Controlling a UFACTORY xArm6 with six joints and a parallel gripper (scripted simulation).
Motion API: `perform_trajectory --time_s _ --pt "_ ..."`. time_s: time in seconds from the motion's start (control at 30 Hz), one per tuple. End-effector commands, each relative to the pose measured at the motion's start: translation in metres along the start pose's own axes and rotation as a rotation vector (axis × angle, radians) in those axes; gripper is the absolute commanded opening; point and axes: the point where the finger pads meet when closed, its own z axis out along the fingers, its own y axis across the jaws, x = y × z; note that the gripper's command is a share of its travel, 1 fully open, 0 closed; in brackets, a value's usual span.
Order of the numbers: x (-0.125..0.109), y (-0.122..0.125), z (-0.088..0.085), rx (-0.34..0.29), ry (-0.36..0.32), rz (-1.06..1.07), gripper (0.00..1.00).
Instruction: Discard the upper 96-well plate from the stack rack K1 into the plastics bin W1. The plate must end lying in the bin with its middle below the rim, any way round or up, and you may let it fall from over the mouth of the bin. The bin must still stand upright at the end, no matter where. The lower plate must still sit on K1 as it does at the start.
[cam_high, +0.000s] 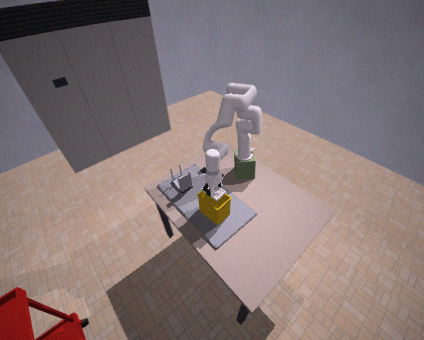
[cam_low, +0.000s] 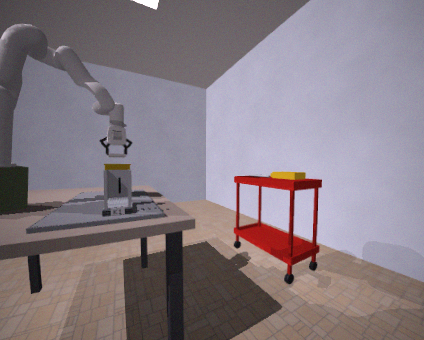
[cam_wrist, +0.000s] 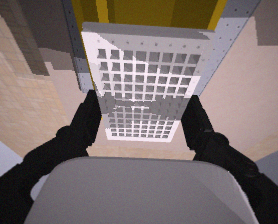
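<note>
My gripper (cam_wrist: 142, 103) is shut on the white 96-well plate (cam_wrist: 145, 80), with one black finger on each long side. In the wrist view the plate hangs over the mouth of the yellow bin W1 (cam_wrist: 150, 12). In the top view the gripper (cam_high: 214, 190) sits just above the bin (cam_high: 215, 206). In the exterior view the gripper (cam_low: 116, 147) holds the plate clear above the bin's rim (cam_low: 117, 167). The grey stack rack K1 (cam_high: 181, 181) stands to the left of the bin. Its lower plate (cam_low: 118, 202) shows as a pale strip near the rack's base.
Rack and bin stand on a grey mat (cam_high: 207, 205) on the table. The arm's green pedestal (cam_high: 244, 166) is at the table's back edge. A red cart (cam_low: 277, 220) stands on the floor away from the table, and a grey cabinet (cam_high: 85, 85) stands by the wall.
</note>
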Motion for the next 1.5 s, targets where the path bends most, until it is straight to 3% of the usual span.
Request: perform_trajectory --time_s 0.0,1.13,1.47 --pt "-0.003 -0.002 -0.001 0.004 -0.001 0.001 0.00" --pt "-0.002 -0.002 -0.001 0.004 -0.001 0.001 0.00" --pt "-0.002 -0.002 0.015 0.004 -0.001 0.001 0.00"
